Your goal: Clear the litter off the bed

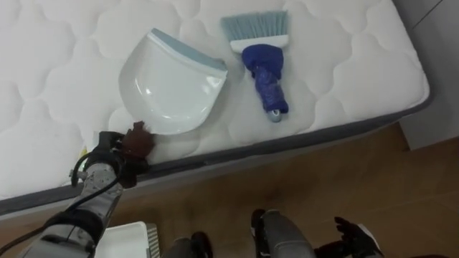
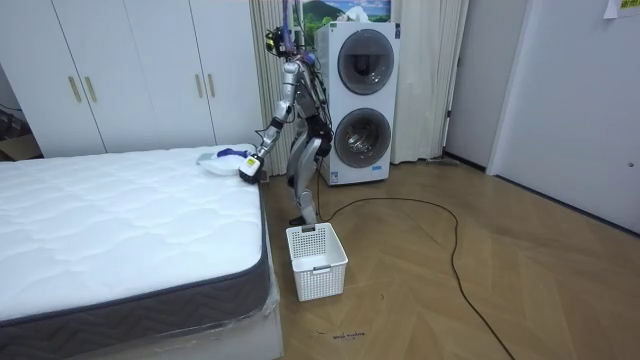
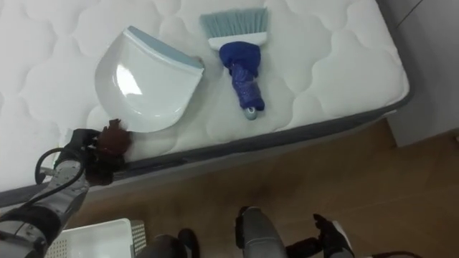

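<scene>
Barely begun, we judge: our left hand (image 1: 107, 161) clamps a brown lump (image 1: 136, 141) at the dustpan's (image 1: 168, 82) near edge. Dustpan and brush (image 1: 262, 64) beside it lie uncleared; our right hand is open and empty.

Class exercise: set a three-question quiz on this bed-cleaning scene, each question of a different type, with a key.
1. True or false: the brush lies inside the dustpan.
2. Multiple choice: where does the white basket stand? A) on top of the washing machine B) on the floor beside the bed C) inside the wardrobe
3. Fill in: the robot's left hand is at the bed's edge, right by the ____.

Key: 1 false, the brush lies beside the dustpan, toward the robot's right; 2 B; 3 dustpan.
</scene>
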Controlling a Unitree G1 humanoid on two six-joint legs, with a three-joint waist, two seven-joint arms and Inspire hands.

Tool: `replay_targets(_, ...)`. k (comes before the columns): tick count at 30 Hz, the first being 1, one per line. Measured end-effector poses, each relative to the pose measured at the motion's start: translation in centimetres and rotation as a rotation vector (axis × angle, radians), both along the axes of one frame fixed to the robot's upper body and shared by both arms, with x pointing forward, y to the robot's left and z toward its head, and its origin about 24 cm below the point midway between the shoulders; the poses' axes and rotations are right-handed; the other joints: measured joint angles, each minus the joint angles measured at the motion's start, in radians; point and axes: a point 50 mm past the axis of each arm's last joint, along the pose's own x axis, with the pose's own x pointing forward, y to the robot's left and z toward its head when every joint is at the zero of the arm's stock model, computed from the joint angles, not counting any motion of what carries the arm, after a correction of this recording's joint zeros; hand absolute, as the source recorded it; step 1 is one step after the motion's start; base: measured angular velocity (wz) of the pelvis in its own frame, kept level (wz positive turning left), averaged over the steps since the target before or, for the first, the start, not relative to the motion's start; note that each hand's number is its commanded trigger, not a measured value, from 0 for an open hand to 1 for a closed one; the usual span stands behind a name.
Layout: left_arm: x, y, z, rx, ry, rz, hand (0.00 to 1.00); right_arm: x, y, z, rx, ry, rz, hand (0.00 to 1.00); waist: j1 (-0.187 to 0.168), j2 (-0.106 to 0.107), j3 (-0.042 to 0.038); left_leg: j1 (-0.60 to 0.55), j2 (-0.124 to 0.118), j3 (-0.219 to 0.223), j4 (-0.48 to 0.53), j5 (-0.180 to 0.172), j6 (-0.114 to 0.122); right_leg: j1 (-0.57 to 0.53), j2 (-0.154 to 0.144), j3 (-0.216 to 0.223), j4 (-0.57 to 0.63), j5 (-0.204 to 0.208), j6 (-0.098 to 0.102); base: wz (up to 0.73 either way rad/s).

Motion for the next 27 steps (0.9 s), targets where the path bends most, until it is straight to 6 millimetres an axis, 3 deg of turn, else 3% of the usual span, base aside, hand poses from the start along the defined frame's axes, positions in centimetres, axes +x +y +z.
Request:
replay_targets(19, -0.6, 0.2, -0.7, -0.075, 0.009, 0.080, 1.00, -0.6, -0.3, -0.2, -0.035, 0.021, -0.041, 0.00, 0.006, 0.001, -0.0013, 0.001, 0.004, 0.001, 0.012, -0.002, -0.003, -0.001, 0.010, 0.012, 0.008, 0.001, -0.001, 0.00)
replay_targets(27, -0.4, 1.0, 0.0, 0.040, -0.022, 0.053, 1.00, -0.6, -0.5, -0.2, -0.019, 0.009, -0.056, 0.00, 0.037, 0.004, -0.0039, -0.001, 0.021, 0.009, 0.009, -0.002, -0.004, 0.004, 0.016, 0.002, -0.016, 0.018, -0.009, -0.06)
